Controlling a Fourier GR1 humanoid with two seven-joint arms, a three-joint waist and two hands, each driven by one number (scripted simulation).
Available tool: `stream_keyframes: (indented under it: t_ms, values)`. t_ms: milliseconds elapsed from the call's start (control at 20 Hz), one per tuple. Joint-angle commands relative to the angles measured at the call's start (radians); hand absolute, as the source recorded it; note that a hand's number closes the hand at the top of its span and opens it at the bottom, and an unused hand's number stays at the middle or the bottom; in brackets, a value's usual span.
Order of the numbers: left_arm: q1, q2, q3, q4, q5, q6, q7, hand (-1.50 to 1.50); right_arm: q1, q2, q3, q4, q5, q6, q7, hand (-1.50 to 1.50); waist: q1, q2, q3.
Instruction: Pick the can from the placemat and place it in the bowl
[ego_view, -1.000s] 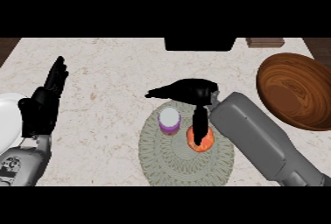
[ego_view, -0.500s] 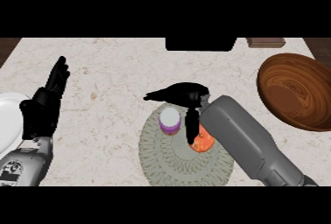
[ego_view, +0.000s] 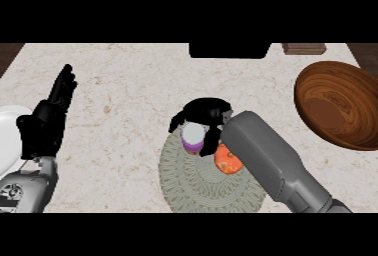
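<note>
At nine o'clock the left hand (ego_view: 46, 122) rests open, fingers straight and raised, holding nothing, beside a white plate (ego_view: 9, 137) at the edge. At centre lies one round woven placemat (ego_view: 203, 185). On it stands one can (ego_view: 193, 137), purple at its base, with the right hand (ego_view: 207, 112) curled behind it, fingers wrapped about it. One orange fruit (ego_view: 227, 160) sits just beside the can at four o'clock, partly hidden by the grey forearm. One wooden bowl (ego_view: 339, 110) stands well apart at three o'clock.

even, bright light — soft shadows, no glare or blur.
</note>
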Motion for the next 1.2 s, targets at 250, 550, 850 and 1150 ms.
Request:
stream_keyframes:
  t_ms: [250,550,850,1150]
  values:
    - [0.051,-0.043,0.006,-0.039,-0.028,-0.015,-0.004,0.00,0.016,0.044,-0.016,0.144,0.121,-0.164,-0.168,1.50,0.003,0.001,0.000]
    - [0.093,-0.025,0.037,-0.112,-0.034,-0.031,0.025,0.00,0.169,0.061,0.029,-0.159,0.075,-0.088,0.034,1.50,-0.017,-0.011,0.000]
    - [0.087,-0.020,0.066,-0.031,-0.036,-0.011,0.013,0.00,0.476,0.061,0.152,-0.338,0.128,-0.246,0.276,1.50,-0.095,-0.044,-0.002]
    - [0.077,-0.015,0.091,-0.022,-0.036,0.001,0.017,0.00,0.712,0.061,0.233,-0.735,0.130,-0.313,0.443,1.50,-0.104,-0.034,-0.001]
